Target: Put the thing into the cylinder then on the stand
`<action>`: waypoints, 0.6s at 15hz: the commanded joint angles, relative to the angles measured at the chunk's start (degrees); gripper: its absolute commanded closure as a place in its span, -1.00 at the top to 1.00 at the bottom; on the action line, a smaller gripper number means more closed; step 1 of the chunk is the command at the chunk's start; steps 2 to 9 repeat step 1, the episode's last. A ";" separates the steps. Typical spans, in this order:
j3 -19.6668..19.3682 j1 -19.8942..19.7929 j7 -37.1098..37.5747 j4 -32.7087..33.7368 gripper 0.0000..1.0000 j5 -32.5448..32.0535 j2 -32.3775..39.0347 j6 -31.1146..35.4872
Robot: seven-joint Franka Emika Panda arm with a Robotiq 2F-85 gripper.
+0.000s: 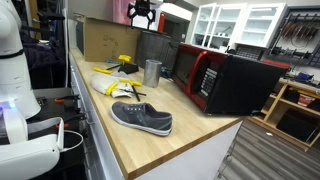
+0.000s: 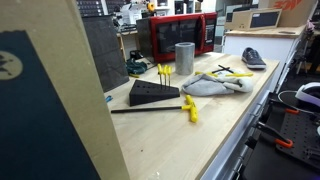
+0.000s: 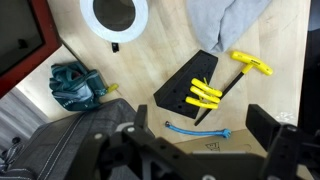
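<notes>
The cylinder (image 1: 152, 71) (image 2: 184, 58) is a grey metal cup standing upright on the wooden counter; from above in the wrist view its rim (image 3: 114, 35) rings a dark inside. The stand (image 2: 155, 92) (image 3: 178, 90) is a low black wedge holding yellow-handled tools, and in an exterior view it shows as yellow handles (image 1: 122, 65). A loose yellow T-handled tool (image 2: 189, 108) (image 3: 250, 65) lies beside the stand. My gripper (image 1: 143, 12) (image 3: 205, 135) hangs high above the stand, open, with nothing between its fingers (image 3: 268, 125).
A red-fronted microwave (image 1: 205, 80) (image 2: 180, 35) stands behind the cylinder. A grey shoe (image 1: 140, 118) (image 2: 253, 58) and a pale cloth (image 1: 110, 85) (image 2: 215, 83) (image 3: 225, 20) lie on the counter. A thin blue cord (image 3: 197, 131) and a teal bundle (image 3: 77, 86) lie near the stand.
</notes>
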 commanded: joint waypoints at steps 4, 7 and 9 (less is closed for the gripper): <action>-0.48 0.53 0.13 0.14 1.00 -0.15 0.03 -0.12; -0.48 0.53 0.13 0.14 1.00 -0.15 0.03 -0.12; -0.48 0.53 0.13 0.14 1.00 -0.15 0.03 -0.12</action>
